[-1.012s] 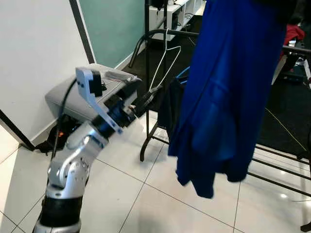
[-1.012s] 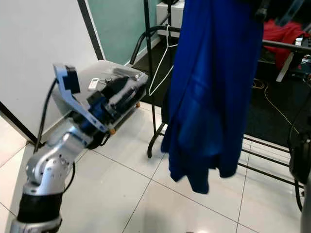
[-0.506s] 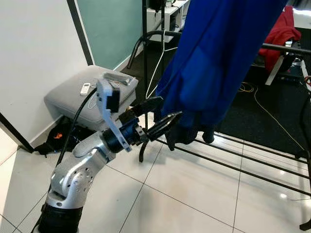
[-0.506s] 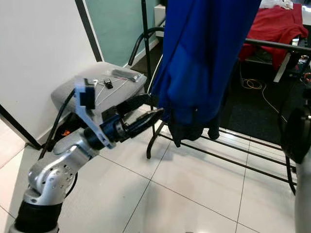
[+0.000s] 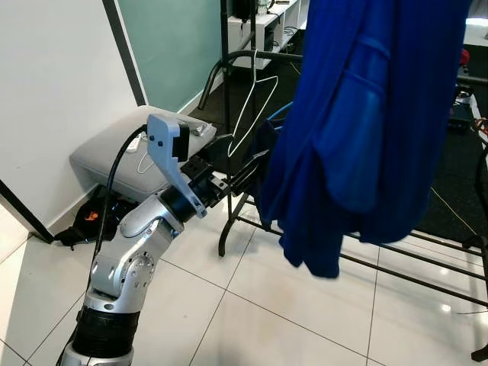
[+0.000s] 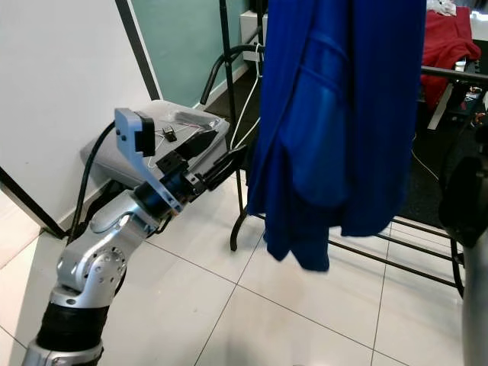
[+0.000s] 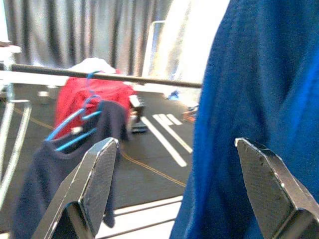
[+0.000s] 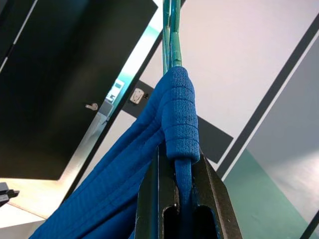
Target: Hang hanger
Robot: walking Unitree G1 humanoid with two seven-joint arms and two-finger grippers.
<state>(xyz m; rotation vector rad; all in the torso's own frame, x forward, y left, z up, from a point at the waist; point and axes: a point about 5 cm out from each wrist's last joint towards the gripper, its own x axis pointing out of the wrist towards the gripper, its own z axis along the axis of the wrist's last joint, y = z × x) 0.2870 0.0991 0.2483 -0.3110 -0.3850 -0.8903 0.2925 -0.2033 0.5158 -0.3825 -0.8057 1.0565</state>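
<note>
Blue garment on hanger being held up in front of the clothes rack.

Right hand (image 8: pixel 177 194) is gripping the neck of the blue garment (image 5: pixel 366 130) where it is bunched over the teal hanger (image 8: pixel 169 30), fingers clamped tight on both. Garment is hanging high, covering most of the black rack (image 5: pixel 229 114). Left hand (image 7: pixel 174 194) is reaching out toward the garment's lower edge, fingers spread apart, holding nothing. An empty white wire hanger (image 5: pixel 248 107) and a dark garment (image 7: pixel 55 169) on a blue hanger are hanging on the rack rail. Grey cushioned seat (image 5: pixel 107 156) is sitting by the wall, on the tiled floor (image 5: pixel 252 320).
</note>
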